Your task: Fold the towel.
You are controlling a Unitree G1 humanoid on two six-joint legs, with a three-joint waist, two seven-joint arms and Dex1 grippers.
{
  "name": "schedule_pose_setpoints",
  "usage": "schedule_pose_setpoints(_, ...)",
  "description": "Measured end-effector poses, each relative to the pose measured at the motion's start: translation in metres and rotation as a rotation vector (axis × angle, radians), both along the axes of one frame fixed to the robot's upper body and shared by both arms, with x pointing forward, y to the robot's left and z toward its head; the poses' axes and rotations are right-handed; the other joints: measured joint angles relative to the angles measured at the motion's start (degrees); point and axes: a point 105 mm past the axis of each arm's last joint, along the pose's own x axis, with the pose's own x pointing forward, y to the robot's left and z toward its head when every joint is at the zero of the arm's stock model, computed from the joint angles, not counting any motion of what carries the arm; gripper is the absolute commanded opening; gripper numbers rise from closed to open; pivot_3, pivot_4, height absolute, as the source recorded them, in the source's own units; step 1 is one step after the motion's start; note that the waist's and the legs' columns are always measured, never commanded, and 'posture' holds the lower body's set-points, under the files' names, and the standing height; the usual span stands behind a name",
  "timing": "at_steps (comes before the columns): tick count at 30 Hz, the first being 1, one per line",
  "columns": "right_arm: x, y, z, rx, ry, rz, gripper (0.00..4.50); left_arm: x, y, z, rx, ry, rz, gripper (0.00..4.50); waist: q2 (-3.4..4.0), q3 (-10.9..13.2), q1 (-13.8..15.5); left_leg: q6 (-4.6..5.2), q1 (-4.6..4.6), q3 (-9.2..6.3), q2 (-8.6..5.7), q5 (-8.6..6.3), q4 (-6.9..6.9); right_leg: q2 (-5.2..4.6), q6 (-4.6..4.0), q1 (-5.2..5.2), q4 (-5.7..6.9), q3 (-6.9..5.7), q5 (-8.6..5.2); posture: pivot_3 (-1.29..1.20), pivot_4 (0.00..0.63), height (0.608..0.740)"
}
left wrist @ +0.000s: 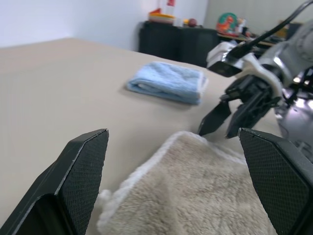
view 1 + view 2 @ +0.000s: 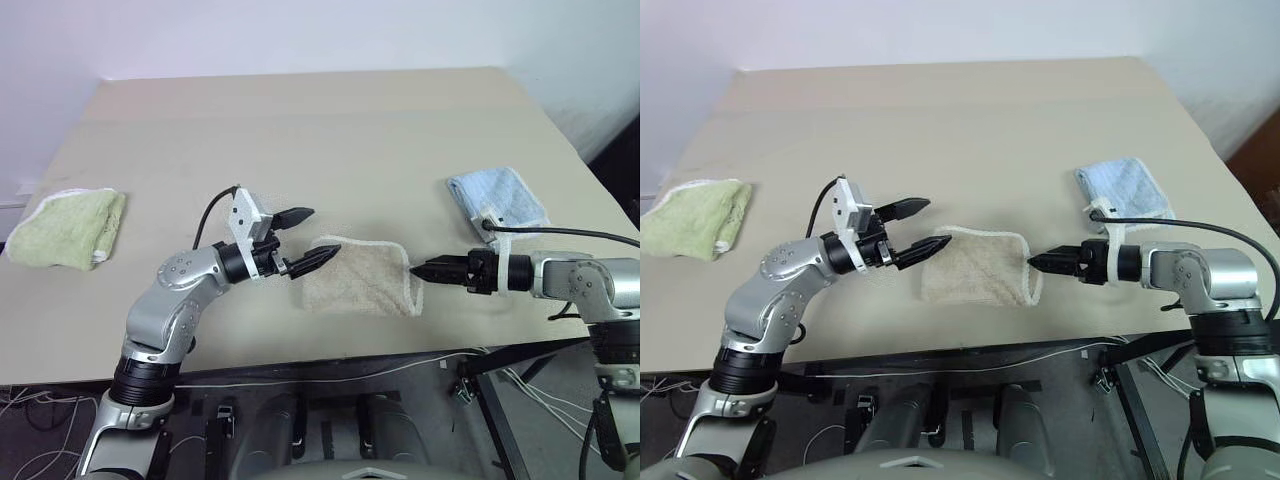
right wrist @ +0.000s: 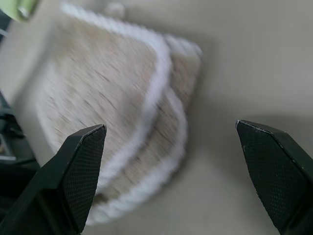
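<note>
We find a plain beige table [image 2: 330,130] before a pale wall. The folded beige towel [image 2: 360,278] lies near its front edge, between both grippers. The left gripper [image 2: 308,238] stands wide and empty at the towel's left edge; the right gripper [image 2: 420,270], likewise wide and empty, sits just beside its right edge.
</note>
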Motion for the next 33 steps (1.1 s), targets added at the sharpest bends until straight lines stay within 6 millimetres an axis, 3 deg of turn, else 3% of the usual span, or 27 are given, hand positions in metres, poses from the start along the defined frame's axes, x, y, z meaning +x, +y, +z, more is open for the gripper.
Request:
schedule_pose_setpoints(14,-0.010,0.024,-0.005,0.099,0.080,0.029,4.46,0.000,-0.004,-0.013,0.065,-0.006,-0.005,4.46,0.01,0.0,-0.3,0.00,0.01,-0.01,0.03,0.00,0.00,0.04,0.02,-0.01,0.03,-0.01,0.02,0.00,0.150,0.740)
schedule_pose_setpoints(26,-0.003,0.055,-0.004,0.175,0.146,0.073,4.46,0.002,-0.007,-0.020,0.074,0.011,-0.002,4.46,0.00,-0.1,-1.8,0.00,0.09,-0.01,0.06,0.00,0.00,0.08,0.06,0.01,0.10,0.00,0.04,0.00,0.150,0.740)
schedule_pose_setpoints(30,-0.001,0.061,-0.006,0.170,0.166,0.099,3.65,0.003,-0.007,-0.019,0.072,-0.001,-0.001,4.50,0.00,-0.1,-1.7,-0.01,0.09,0.00,0.06,0.00,0.01,0.07,0.06,0.01,0.09,0.00,0.04,0.00,0.150,0.740)
schedule_pose_setpoints(33,-0.002,0.063,-0.010,0.172,0.186,0.108,2.58,0.003,-0.007,-0.019,0.076,-0.008,0.003,4.50,0.01,-0.1,-1.5,-0.01,0.07,0.00,0.06,0.00,0.00,0.06,0.06,0.00,0.08,0.00,0.04,0.00,0.150,0.740)
